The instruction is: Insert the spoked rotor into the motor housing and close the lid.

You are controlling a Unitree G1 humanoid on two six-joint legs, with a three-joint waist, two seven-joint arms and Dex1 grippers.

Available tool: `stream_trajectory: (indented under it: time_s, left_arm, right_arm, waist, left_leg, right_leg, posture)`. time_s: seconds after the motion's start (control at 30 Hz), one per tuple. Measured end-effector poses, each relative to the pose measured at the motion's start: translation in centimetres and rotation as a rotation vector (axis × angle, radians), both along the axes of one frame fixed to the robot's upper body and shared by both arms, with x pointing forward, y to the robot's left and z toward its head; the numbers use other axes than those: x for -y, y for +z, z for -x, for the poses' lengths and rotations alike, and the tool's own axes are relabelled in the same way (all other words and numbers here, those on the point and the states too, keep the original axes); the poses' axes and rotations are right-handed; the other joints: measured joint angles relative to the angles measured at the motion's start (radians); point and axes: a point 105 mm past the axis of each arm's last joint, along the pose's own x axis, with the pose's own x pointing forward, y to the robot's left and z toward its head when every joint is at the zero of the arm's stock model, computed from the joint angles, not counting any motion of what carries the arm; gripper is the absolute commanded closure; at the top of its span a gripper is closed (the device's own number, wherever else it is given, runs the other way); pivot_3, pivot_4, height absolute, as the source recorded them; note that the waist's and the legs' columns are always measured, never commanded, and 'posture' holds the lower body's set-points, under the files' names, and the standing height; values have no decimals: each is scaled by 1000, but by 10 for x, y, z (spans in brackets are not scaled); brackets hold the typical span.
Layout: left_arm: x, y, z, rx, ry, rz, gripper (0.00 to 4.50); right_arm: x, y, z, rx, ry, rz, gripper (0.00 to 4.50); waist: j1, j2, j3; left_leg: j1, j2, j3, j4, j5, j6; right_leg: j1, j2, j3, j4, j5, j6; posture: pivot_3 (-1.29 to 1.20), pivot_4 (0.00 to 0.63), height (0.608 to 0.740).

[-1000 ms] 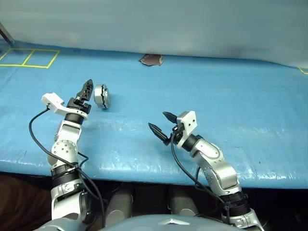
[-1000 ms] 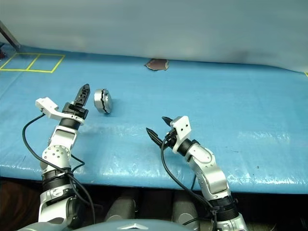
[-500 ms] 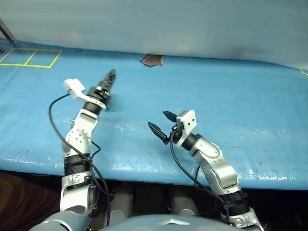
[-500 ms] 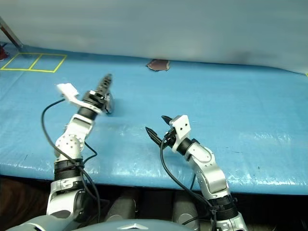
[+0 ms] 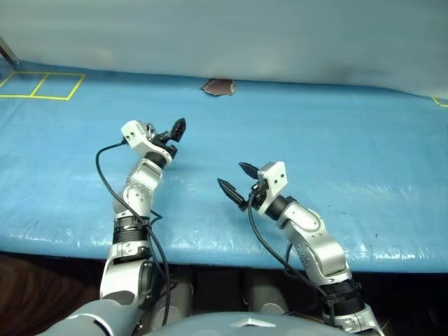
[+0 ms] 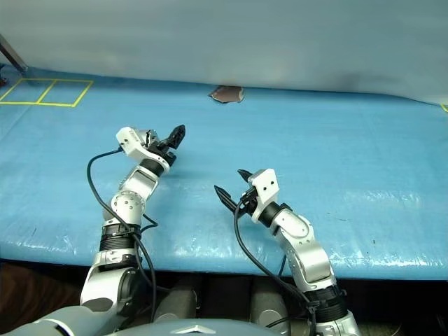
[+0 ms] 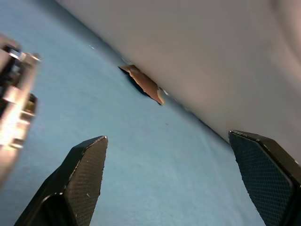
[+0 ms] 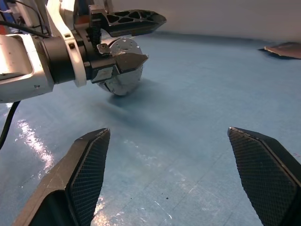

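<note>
The motor housing (image 8: 123, 66) sits on the blue surface (image 5: 336, 133), tipped up on its edge, with its lid (image 8: 126, 50) facing the right arm. The left gripper (image 8: 133, 40) has its jaws released and spread beside the housing, with nothing between them. The right gripper (image 5: 234, 178) hovers near the middle of the surface, well apart from the housing, jaws also released and empty.

A big blue sheet (image 5: 336, 140) covers the table from one side to the other. It is a bit wrinkly and shiny near the front edge. Yellow tape lines (image 5: 42, 85) make boxes at the far left corner. A small brown patch (image 5: 219, 87) sits at the far edge. Behind it stands a plain pale grey wall (image 5: 231, 35).
</note>
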Motion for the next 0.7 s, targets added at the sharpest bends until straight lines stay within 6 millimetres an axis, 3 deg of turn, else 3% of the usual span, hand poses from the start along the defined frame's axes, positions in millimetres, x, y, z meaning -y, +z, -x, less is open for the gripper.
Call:
stream_trajectory:
  time_s: [0.2, 0.47, 0.7]
  left_arm:
    - [-35, -6, 9, -9, 120, 0, 37]
    - [-62, -4, 19, 4, 209, -14, 37]
    - [-50, 4, 28, 79, 117, -11, 37]
  right_arm:
    - [0, 2, -1, 5, 1, -3, 271]
    - [-4, 2, 0, 4, 8, -10, 271]
    - [-3, 1, 0, 2, 8, -6, 271]
  waist:
    - [1, 0, 0]
    - [6, 0, 0]
    - [8, 0, 0]
  left_leg:
    - [0, 0, 0, 0, 0, 0]
    - [0, 0, 0, 0, 0, 0]
    - [0, 0, 0, 0, 0, 0]
  right_leg:
    - [0, 0, 0, 0, 0, 0]
    - [0, 0, 0, 0, 0, 0]
    - [0, 0, 0, 0, 0, 0]
  posture:
    - [0, 150, 740]
    - [0, 150, 740]
    - [0, 150, 740]
